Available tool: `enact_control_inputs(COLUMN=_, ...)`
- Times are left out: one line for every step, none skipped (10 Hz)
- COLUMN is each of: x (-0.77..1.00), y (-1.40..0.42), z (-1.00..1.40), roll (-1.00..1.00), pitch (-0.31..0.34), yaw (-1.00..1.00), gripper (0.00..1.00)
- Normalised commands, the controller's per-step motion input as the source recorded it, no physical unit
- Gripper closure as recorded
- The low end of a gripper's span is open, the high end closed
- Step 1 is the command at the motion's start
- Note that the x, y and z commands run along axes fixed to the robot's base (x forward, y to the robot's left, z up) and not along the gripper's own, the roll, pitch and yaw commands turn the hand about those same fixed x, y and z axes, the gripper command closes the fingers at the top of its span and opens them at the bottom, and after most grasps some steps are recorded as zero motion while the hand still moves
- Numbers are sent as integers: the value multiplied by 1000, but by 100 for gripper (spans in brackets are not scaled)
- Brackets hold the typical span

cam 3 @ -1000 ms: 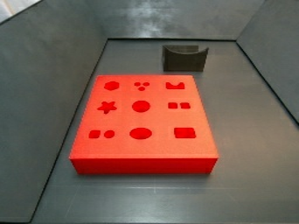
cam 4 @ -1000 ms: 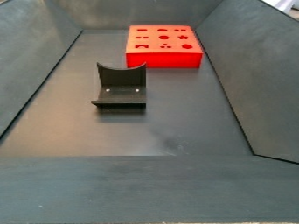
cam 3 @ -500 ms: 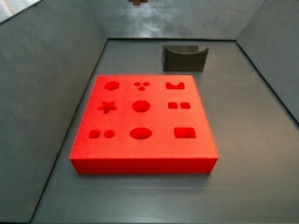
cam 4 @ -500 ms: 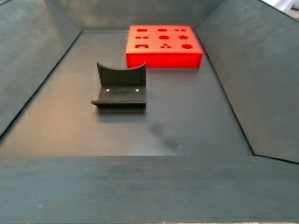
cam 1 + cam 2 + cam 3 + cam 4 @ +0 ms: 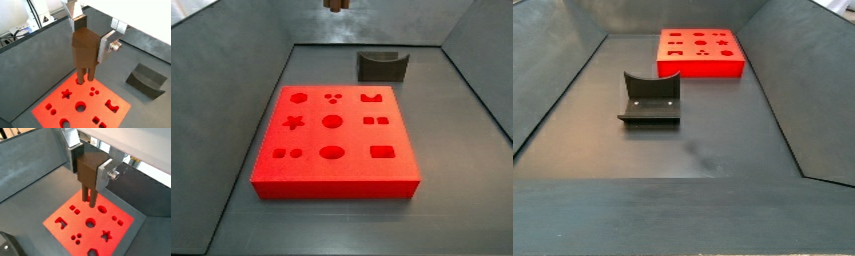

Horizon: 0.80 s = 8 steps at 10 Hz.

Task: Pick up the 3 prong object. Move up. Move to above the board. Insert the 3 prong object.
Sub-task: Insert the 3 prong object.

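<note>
we have the gripper (image 5: 85, 37) pinching the 3 prong object (image 5: 84, 50) by its upper body; we judge it rigid, light, over the board (image 5: 80, 102)

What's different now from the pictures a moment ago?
In a side view, the tip of the 3 prong object has moved further into sight at the top edge; in the earliest picture nothing showed there. The wrist views show the tool shut on it, high above the board. The board and the fixture stayed put.
</note>
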Motion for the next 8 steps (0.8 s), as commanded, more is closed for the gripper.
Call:
enact_control_inputs(x=0, y=23, z=-100, roll=21, pitch=0, yaw=0, gripper=100)
enact_control_inputs(x=0, y=49, z=-169, roll=59, pitch=0, yaw=0, gripper=100)
enact_control_inputs(x=0, y=106, z=-254, roll=89, pitch=0, yaw=0, gripper=100)
enact_control_inputs(x=0, y=334, z=-434, roll=57, pitch=0, yaw=69, gripper=100)
enact_control_inputs(x=0, y=277, z=-589, roll=93, pitch=0, yaw=89, gripper=100)
enact_control_inputs(x=0, y=257, z=-694, roll=61, pitch=-10, yaw=69, gripper=100)
enact_control_inputs(x=60, y=217, z=-749, roll=39, pitch=-26, yaw=54, gripper=100)
enact_control_inputs(x=94, y=220, z=-771, roll=30, pitch=-44, yaw=49, gripper=100)
